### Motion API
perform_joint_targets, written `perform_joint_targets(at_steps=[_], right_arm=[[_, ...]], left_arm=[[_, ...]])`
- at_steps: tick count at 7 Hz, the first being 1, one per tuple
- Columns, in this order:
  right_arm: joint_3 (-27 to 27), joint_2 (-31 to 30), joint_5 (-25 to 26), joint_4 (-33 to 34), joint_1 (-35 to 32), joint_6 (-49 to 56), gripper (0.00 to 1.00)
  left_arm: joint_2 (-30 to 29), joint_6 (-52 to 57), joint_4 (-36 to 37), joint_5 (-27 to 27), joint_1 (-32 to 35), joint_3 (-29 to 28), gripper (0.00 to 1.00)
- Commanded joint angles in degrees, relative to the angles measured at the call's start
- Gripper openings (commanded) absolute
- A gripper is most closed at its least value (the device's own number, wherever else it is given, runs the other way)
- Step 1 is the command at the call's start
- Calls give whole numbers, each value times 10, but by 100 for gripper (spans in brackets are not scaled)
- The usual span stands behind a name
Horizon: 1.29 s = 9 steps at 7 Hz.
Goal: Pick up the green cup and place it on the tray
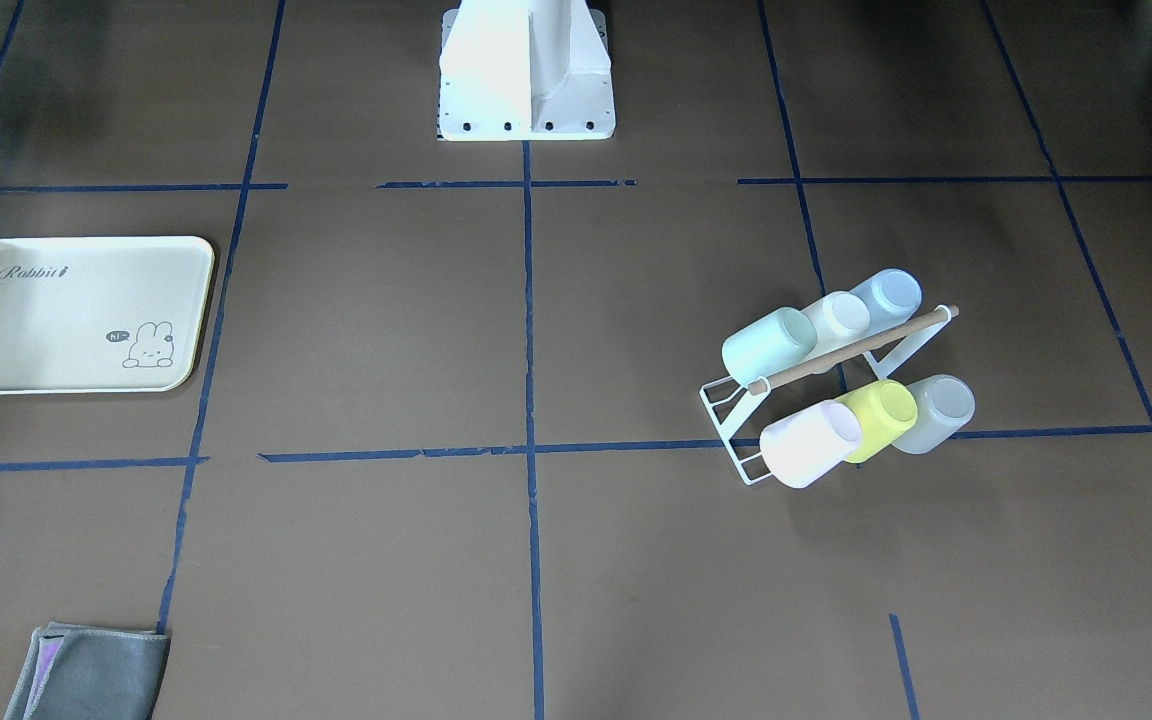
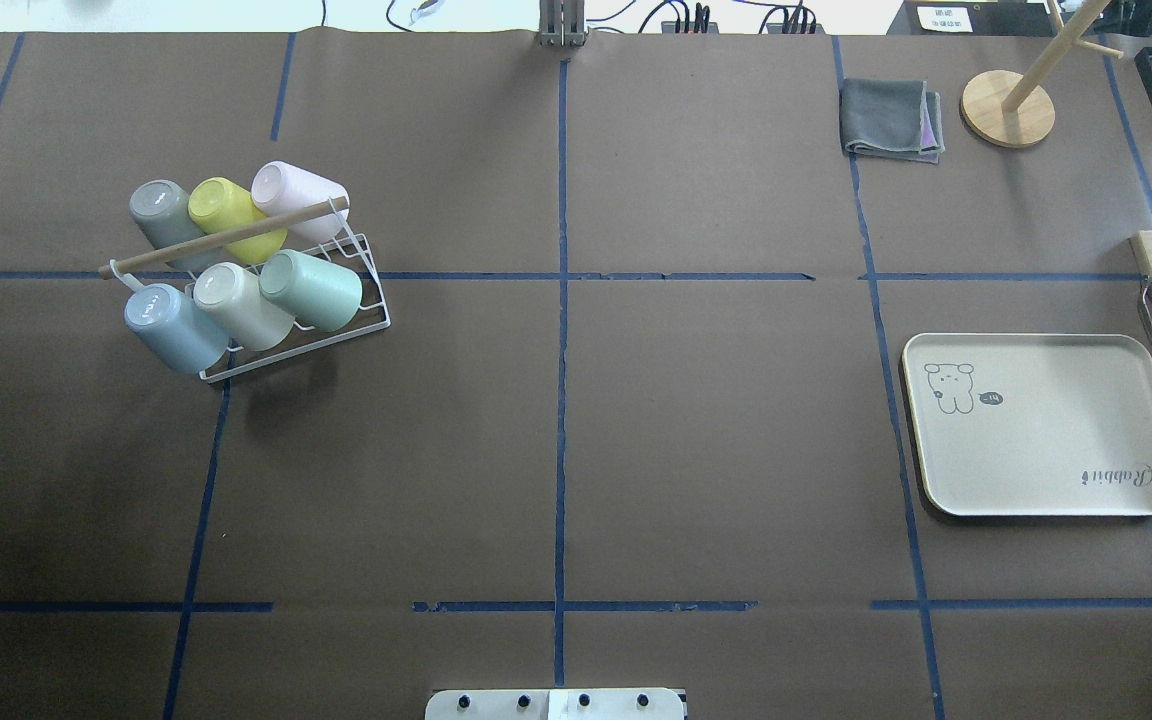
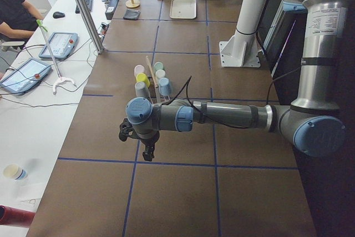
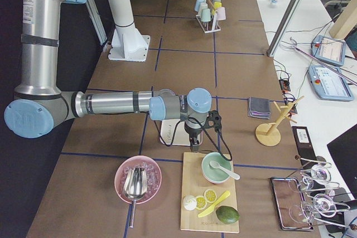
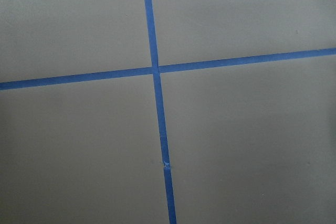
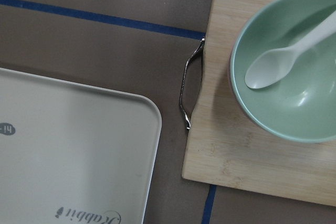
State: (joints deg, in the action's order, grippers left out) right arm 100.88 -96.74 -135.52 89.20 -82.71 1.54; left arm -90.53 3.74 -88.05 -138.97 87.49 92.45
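Observation:
The green cup [image 1: 768, 345] [image 2: 311, 290] lies tilted on a white wire rack [image 2: 376, 305] with a wooden bar, beside a cream cup and a pale blue cup. The cream tray [image 1: 76, 315] [image 2: 1046, 425] [image 6: 79, 150] lies flat and bare on the table's other side. My left gripper [image 3: 145, 151] hangs over bare table, short of the rack, and shows only in the exterior left view. My right gripper [image 4: 194, 146] hovers between the tray's edge and a wooden board, seen in the exterior right view. I cannot tell whether either gripper is open or shut.
Pink, yellow-green and grey cups [image 2: 226, 215] fill the rack's far row. A wooden board [image 6: 252, 145] with a green bowl [image 6: 289, 66] and a white spoon lies beside the tray. A grey cloth [image 2: 891, 120] and a wooden stand [image 2: 1008, 95] sit beyond. A person [image 3: 16, 9] sits at the side desk.

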Motion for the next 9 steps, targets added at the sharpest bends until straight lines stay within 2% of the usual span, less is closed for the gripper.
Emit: perform_joint_targets(at_steps=[1,2,3,4,5,6,7,9], right_arm=[[-1,-7,-6,-3,3,-7,100],[-3,-16,-9,-4,10,-14,100],[-11,-20,-9,-36,16,-41,100],[-26,-22,-5,-98,41,-134,100],[-50,-34,3,-192,67,-220,98],[-95,-40,9,-295,77,-266,97],[-140,-39,9,-371,100,-313,93],[-140,-36,17,-403,154,-399,88]], left_arm=[[0,-3,0,-1,-1,0,100],[0,-1,-1,-2,-1,2,100],[-1,-3,0,-2,-3,3,100],[0,-5,0,-2,-15,2,100],[-1,-5,-1,-1,-16,2,100],[-2,-6,0,-1,-18,3,100],[-2,-6,0,-1,-18,3,100],[-2,-21,0,-2,-19,3,100]])
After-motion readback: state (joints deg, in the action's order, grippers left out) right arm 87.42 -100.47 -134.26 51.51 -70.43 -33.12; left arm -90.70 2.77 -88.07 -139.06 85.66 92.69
